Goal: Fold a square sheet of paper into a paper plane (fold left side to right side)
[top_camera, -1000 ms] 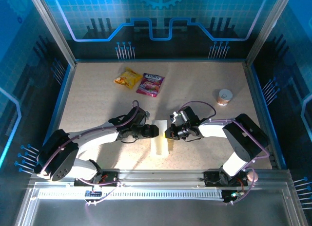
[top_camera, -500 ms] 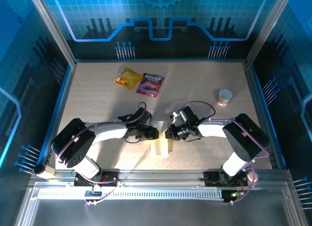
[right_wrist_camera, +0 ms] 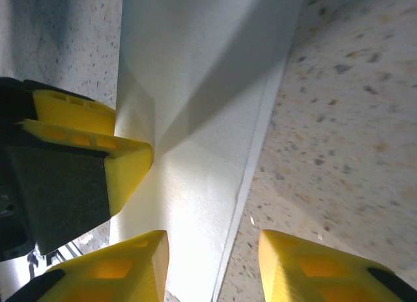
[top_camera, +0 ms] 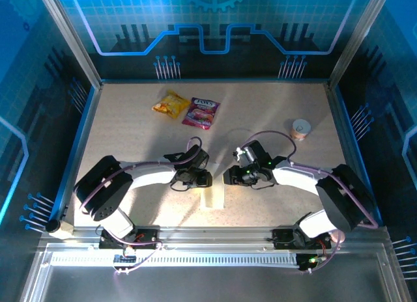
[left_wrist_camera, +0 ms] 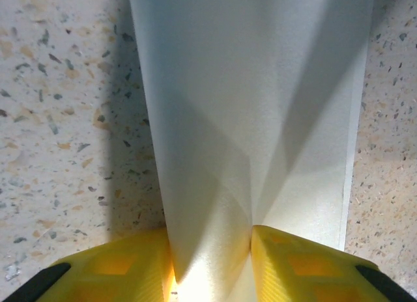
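**Progress (judged):** partway. Sheet of paper [top_camera: 214, 196] already doubled into a narrow long strip, with diagonal creases showing in the left wrist view. No pointed dart shape yet. Lies flat on the table [top_camera: 130, 146] near the front edge, between the two grippers. Left to do, judging by the shape: further narrowing folds and final creasing.

**Left gripper** [top_camera: 207, 179]: fingers [left_wrist_camera: 117, 269] partly open at the left long edge of the strip, paper between the pads but not pinched.

**Right gripper** [top_camera: 228, 178]: fingers [right_wrist_camera: 313, 266] standing apart, straddling one long edge of the strip, holding nothing.

**Edges:** long edges straight. Along one side, a lower layer peeking out as a thin margin. Align before pressing any crease.

**Room:** bare table on both sides of the strip and toward the back. Yellow snack packet [top_camera: 171, 105] and pink snack packet [top_camera: 201, 112] at back left, small white cup [top_camera: 300, 128] at back right, all well apart from the strip. Mind the two wrists, close together over the strip.
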Tool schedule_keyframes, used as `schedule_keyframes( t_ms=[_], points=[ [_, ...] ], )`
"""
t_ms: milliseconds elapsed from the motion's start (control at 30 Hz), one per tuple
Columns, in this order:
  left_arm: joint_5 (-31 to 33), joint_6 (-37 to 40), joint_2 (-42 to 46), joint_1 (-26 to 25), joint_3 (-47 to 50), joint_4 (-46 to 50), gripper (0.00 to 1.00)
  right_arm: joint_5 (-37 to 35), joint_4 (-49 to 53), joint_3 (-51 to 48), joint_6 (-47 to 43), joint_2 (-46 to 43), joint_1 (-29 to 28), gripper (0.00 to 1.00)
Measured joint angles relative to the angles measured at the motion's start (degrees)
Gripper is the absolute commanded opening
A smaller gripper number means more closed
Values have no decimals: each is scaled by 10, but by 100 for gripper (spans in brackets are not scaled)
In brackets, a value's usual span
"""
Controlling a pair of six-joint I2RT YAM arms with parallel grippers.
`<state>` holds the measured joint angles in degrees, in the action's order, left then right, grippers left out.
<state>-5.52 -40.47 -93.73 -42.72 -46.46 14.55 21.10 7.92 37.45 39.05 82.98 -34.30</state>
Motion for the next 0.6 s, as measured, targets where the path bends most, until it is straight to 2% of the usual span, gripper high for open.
schedule_keyframes(
  t_ms=[333, 600],
  points=[
    [19, 2, -18, -11, -29, 34, 40, -32, 56, -9, -19, -70, 49, 45],
    [28, 9, -22, -17, -37, 46, 39, -39, 73, -26, -26, -87, 62, 45]
  ],
)
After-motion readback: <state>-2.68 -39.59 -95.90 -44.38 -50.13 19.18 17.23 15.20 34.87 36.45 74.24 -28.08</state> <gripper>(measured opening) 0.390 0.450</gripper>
